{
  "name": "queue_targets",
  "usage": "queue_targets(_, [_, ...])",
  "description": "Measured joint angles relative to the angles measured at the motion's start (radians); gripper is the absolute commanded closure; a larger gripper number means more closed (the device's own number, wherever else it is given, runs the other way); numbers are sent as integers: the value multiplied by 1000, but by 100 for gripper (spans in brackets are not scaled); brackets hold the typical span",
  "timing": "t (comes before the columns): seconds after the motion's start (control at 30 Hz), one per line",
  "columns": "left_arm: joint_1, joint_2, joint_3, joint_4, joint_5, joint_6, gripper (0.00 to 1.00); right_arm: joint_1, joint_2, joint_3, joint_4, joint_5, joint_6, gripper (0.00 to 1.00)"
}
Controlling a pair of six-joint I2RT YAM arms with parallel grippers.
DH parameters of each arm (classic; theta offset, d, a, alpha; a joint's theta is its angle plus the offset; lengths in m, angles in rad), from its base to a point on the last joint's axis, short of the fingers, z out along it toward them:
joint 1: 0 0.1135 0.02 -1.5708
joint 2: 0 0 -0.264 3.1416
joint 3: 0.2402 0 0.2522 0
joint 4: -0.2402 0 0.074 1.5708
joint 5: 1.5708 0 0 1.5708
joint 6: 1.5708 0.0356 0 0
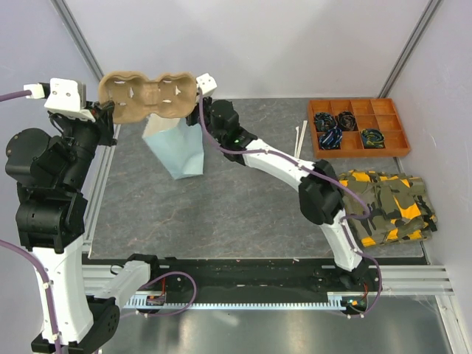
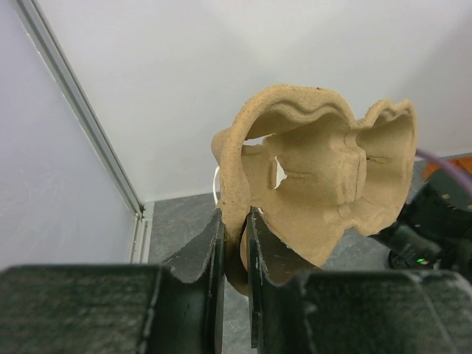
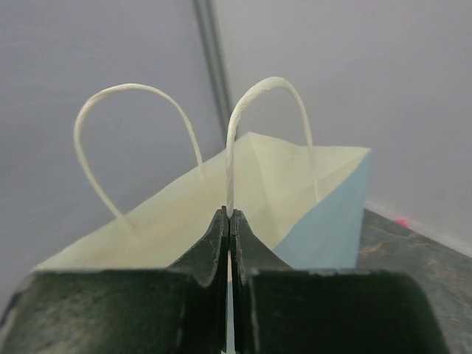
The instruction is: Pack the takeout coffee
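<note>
The takeout coffee cup is out of view in every frame. My left gripper [image 1: 103, 110] is shut on the rim of the tan moulded-pulp two-cup carrier [image 1: 147, 94] and holds it in the air over the top of the light-blue paper bag [image 1: 177, 151]. In the left wrist view the fingers pinch the carrier's [image 2: 317, 184] edge at my left gripper [image 2: 234, 221], and its cup holes look empty. My right gripper [image 1: 198, 118] is shut on one white handle [image 3: 269, 96] of the bag [image 3: 324, 214], pinched at my right gripper [image 3: 228, 215]. The bag stands upright with its mouth open.
An orange compartment tray [image 1: 358, 153] with dark coiled items stands at the back right. A folded camouflage cloth [image 1: 387, 206] lies in front of it at the right edge. Thin white sticks [image 1: 299, 140] lie left of the tray. Walls enclose the table on three sides.
</note>
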Motion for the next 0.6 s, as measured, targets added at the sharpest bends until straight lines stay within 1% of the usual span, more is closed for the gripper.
queue_targets(0.17, [0, -16, -6, 1, 13, 55, 98, -8, -198, -136, -81, -158, 129, 100])
queue_targets(0.27, [0, -24, -6, -14, 30, 95, 98, -15, -317, -224, -90, -240, 199, 100])
queue_targets(0.43, [0, -39, -8, -71, 52, 181, 98, -49, -500, -468, -63, -392, 274, 100])
queue_targets(0.6, [0, -79, -30, -121, 114, 256, 98, -87, -589, -698, -49, -539, 292, 100])
